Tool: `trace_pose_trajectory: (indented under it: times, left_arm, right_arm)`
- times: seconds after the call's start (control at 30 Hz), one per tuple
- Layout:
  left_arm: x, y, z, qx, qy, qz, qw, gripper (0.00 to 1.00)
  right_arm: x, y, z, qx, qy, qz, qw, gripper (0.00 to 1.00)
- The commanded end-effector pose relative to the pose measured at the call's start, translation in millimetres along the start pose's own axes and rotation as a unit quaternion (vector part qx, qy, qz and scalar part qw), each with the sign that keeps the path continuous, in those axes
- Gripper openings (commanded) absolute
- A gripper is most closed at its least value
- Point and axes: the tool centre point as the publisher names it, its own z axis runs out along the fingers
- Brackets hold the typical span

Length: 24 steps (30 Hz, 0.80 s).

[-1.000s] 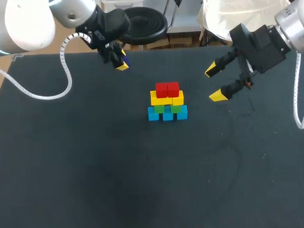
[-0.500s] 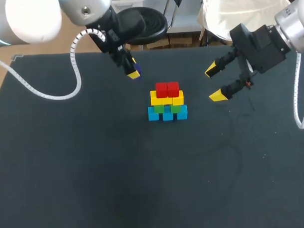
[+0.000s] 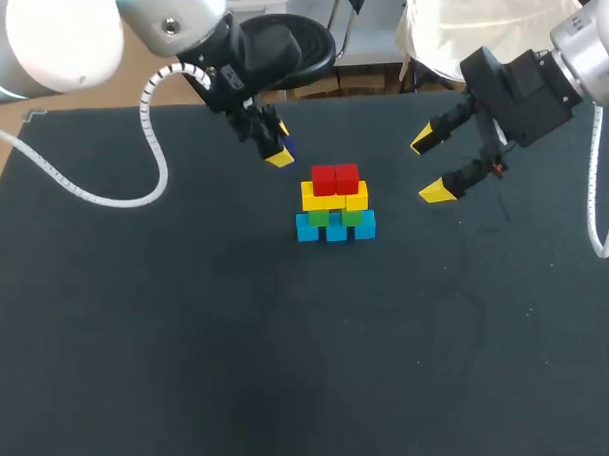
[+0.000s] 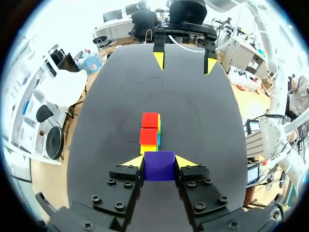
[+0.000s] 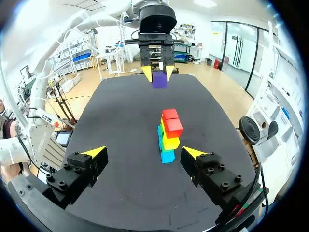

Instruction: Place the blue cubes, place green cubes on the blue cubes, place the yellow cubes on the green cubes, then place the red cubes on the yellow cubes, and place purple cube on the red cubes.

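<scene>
While the purple cube (image 4: 159, 165) is sitting clamped between the two yellow tips of the left hand (image 3: 280, 149), that arm is carrying it in from the far rear left of the surface (image 3: 188, 342) toward the stack. It has closed only part of the gap so far. The cube is now hanging in the air just behind and to the left of the red cubes (image 3: 335, 178), near them but not yet over them. Those red cubes are topping an unfinished pyramid, resting on the yellow cubes (image 3: 334, 197), which are lying on the green cubes (image 3: 352, 217) and the blue cubes (image 3: 335, 230) at the base. This looks like the last placement of the task getting under way, with only the centring and lowering left to do. The right hand (image 3: 429, 167) is not budging: it is hovering well to the right of the stack with its fingers spread wide and nothing between them. The blocks are showing as small, plain-coloured cubes with flat faces and crisp edges, probably rigid and light, so a slight nudge is likely to shift the top tiers. The surface is reading as a dark, matte sheet with faint scuffs, giving little glare.
</scene>
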Motion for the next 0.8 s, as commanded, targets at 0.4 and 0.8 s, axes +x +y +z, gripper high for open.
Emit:
trace_pose_trajectory:
  times: [0.4, 0.8]
  left_arm:
    - [-18.0, -10.7, -14, 0.006, -0.019, 0.014, 1.000, 0.00]
    - [-55.1, -35.4, -8, 0.035, 0.004, 0.027, 0.999, 0.00]
  right_arm:
    - [0, 0, 0, 0.000, -0.001, -0.001, 1.000, 1.00]
    - [0, 0, 0, 0.000, -0.001, -0.001, 1.000, 1.00]
